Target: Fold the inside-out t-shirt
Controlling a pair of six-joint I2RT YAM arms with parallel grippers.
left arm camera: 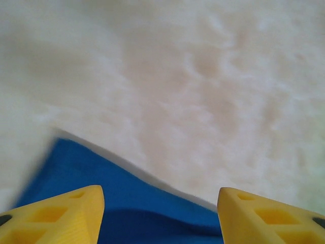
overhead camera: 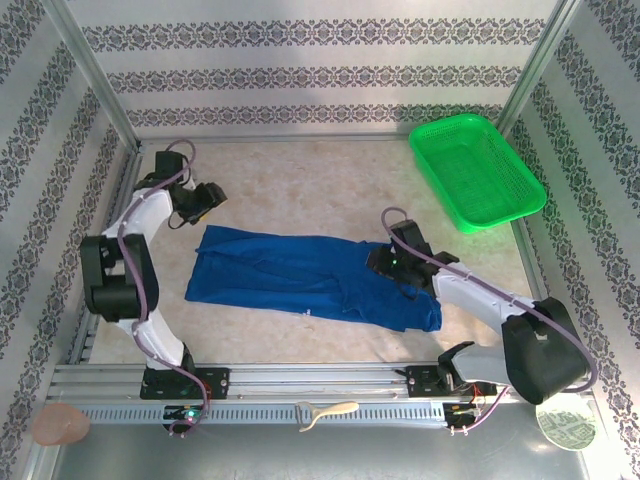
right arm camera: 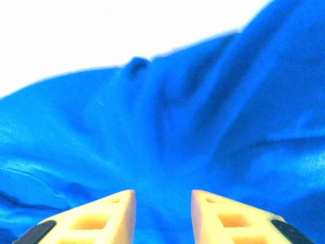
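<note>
— Where is the t-shirt?

— The royal-blue t-shirt (overhead camera: pixel 300 275) lies flat across the middle of the table (overhead camera: pixel 300 180). It stretches from left to right, and its right end reaches closer to the near edge.

— And the left gripper?

— The left gripper (overhead camera: pixel 207 200) hangs just off the shirt's far left corner. Its yellow fingers (left arm camera: pixel 61 213) are spread wide above a blue cloth edge and grip none of it.

— The right one?

— The right gripper (overhead camera: pixel 383 262) hovers above the shirt's right part. Its fingers (right arm camera: pixel 101 213) leave a narrow gap, with creased blue fabric below the tips. They do not pinch it.

— Anything else?

— A green mesh basket (overhead camera: pixel 475 170) sits at the far right corner, well apart from the shirt.
</note>
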